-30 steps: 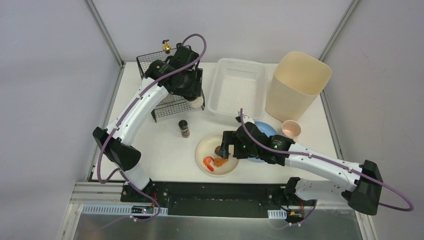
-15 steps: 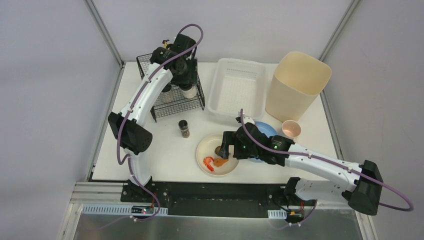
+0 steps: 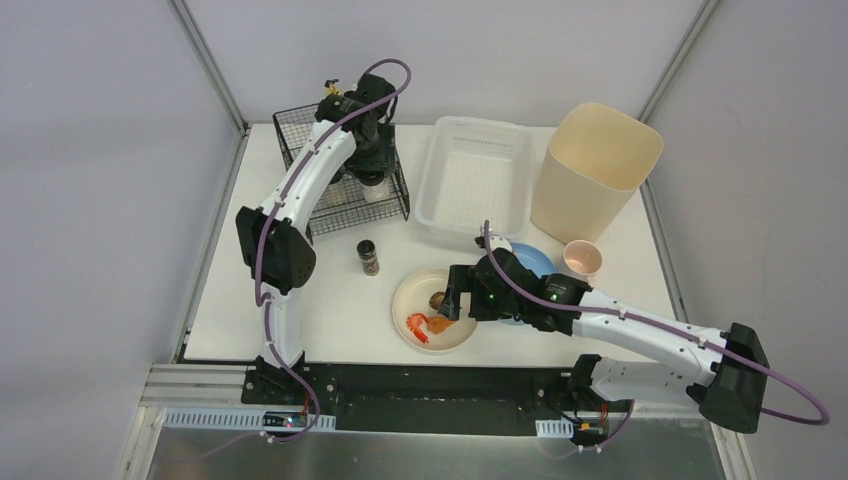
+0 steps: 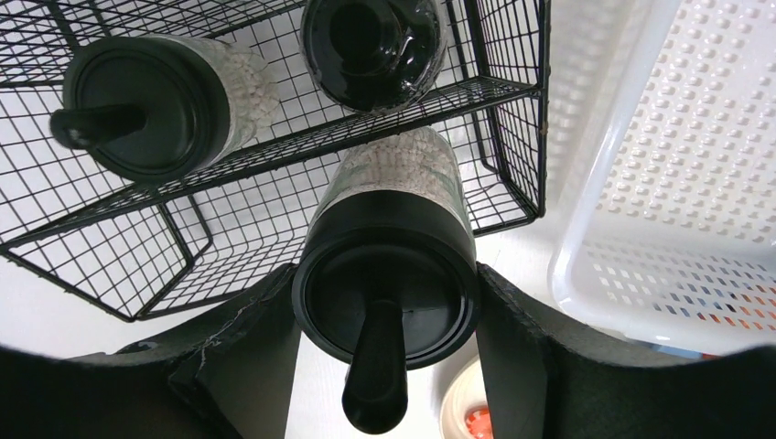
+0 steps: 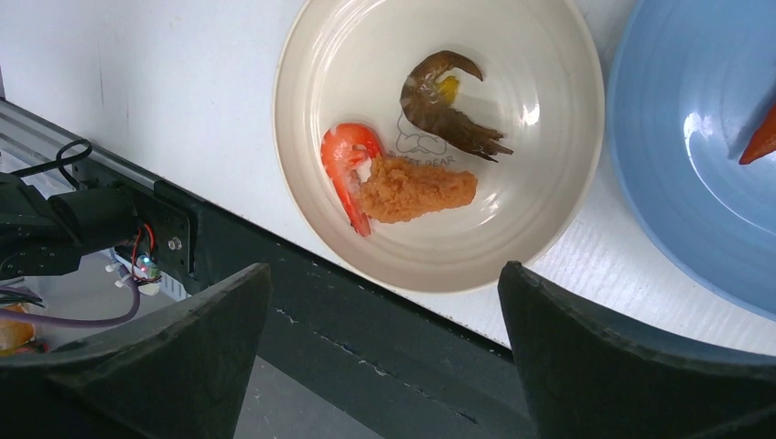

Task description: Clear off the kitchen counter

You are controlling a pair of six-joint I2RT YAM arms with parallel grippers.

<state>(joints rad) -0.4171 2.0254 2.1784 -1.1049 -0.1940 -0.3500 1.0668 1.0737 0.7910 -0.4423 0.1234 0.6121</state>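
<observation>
Upper left, a black wire rack [image 3: 340, 215] holds lidded jars, with a black-capped shaker [image 4: 384, 265] at its front edge. A white slotted basket [image 3: 472, 178] and a beige bin [image 3: 595, 170] stand to its right. Lower centre, a cream bowl [image 5: 549, 137] carrying a shrimp [image 5: 346, 165] sits beside a blue plate [image 5: 677, 137] and a dark spice jar [image 3: 368, 257].

We see the left pincer [image 4: 384, 302], gripping a jar [image 4: 393, 174], tight at the wire rack's [image 4: 265, 157] corner, basket [image 4: 590, 197] just beside; two more jars [image 4: 156, 101] crowd the rack. Bare bench [image 3: 340, 300] opens beside the shaker [image 3: 368, 257] and bowl [image 5: 549, 183].
</observation>
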